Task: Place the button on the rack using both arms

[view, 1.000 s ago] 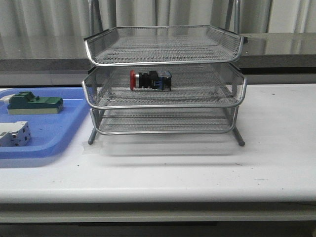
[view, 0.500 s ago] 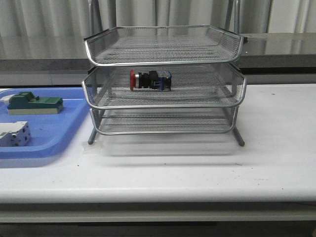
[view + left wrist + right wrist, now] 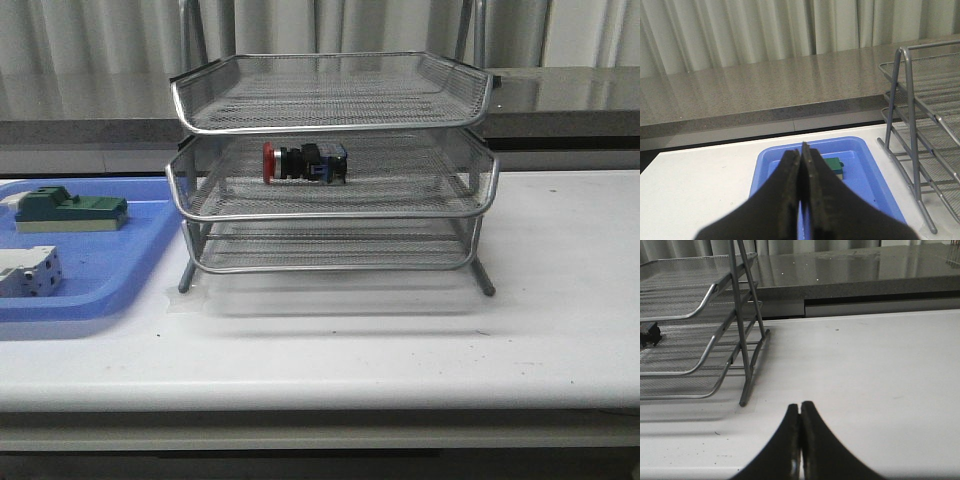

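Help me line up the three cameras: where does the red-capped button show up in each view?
Front view: the button lies on its side in the middle tier of the rack, red cap to the left.
Left wrist view: not in it; only the rack's side and the blue tray show.
Right wrist view: only its dark end peeks in at the frame edge, on the middle tier.
Shared landmark: the rack.
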You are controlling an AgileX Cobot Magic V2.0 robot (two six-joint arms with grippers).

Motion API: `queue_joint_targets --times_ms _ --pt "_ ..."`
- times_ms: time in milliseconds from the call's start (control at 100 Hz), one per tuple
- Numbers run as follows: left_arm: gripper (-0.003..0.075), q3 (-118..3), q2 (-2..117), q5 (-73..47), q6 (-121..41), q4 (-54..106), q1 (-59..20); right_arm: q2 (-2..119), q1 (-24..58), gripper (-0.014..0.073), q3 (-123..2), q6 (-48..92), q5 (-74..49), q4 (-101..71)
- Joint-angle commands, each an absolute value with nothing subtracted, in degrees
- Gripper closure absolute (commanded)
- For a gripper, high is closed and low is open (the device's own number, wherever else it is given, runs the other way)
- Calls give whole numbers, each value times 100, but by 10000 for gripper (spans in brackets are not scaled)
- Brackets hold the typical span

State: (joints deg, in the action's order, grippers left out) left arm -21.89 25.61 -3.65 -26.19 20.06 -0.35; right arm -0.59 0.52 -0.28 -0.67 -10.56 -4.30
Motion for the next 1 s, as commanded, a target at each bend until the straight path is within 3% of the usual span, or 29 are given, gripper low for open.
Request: queue_joint_targets --times_ms 0,990 --pt "740 -2340 2583 42 -2560 2074 -19 -181 54 653 -31 -110 -314 -377" --pt "740 -2340 2583 42 -2560 2074 -19 -181 54 653 72 -110 -230 -377"
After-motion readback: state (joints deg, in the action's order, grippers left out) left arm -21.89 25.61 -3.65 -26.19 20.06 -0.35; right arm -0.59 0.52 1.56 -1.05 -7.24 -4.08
